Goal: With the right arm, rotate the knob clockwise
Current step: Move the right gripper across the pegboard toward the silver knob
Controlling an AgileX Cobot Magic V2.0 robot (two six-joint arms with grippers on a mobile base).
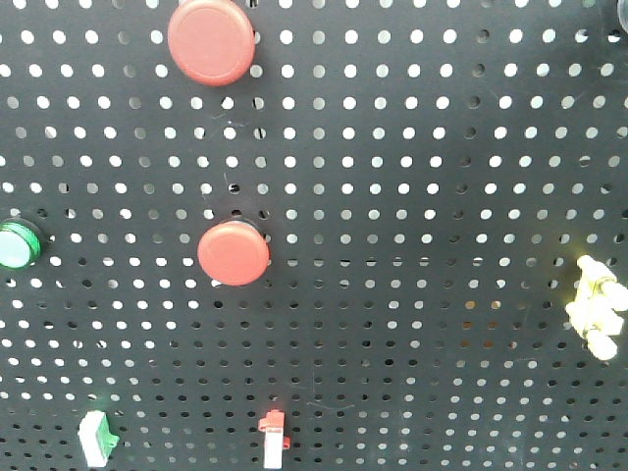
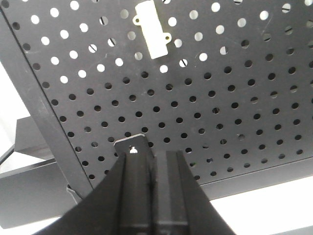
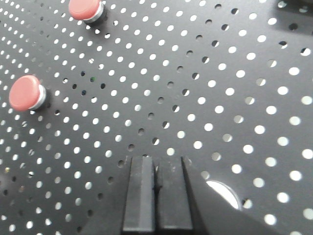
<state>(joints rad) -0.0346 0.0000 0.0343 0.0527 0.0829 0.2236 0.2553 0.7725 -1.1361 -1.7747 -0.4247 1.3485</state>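
Right gripper (image 3: 156,196) jaws pressed together over the pegboard (image 3: 222,93). Cream lobed knob (image 1: 597,306) at right looks like rigid plastic, so pinch across its lobes.

Front view: everything is mounted on the pegboard (image 1: 412,196).
- Upper button (image 1: 211,41) sits at top, left of centre. Lower button (image 1: 234,253) is below it, slightly right.
- Edge button (image 1: 18,243) is at far left, level with the lower button.
- Knob-like part (image 1: 599,304) is at the far right edge, a bit lower.
- Along the bottom are the left switch (image 1: 98,439) and, right of it, the middle switch (image 1: 273,437), under the lower button.

My right gripper (image 3: 156,164) is close to the board face; can't tell if it's touching. Both buttons are well apart, up-left of it.

My left gripper (image 2: 150,156) is near the board's lower edge, with a mounted block (image 2: 152,29) above it.
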